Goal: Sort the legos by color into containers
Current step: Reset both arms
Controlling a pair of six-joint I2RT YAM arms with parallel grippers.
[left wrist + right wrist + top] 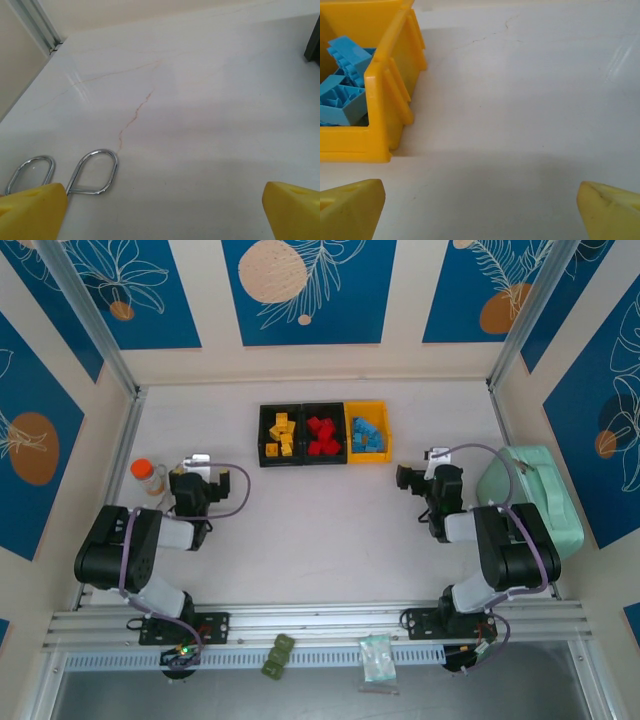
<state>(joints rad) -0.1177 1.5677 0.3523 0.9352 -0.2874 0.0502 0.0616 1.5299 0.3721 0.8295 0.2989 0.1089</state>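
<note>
Top external: legos (322, 436) sit sorted inside containers (300, 462), well apart from both arms' jaws; jaws wide, holding nothing, above bench (320, 525).

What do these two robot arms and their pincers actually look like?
Both the left arm and right arm are chunky black rounded segments with pale grey sections, each trailed by a looping purple cable. The left gripper and right gripper end in bright yellow wedge-shaped fingers.

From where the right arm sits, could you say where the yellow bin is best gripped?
On the yellow bin, probably the right side wall, from above: its thin upright rim faces open table, so one finger drops outside, one inside.
</note>
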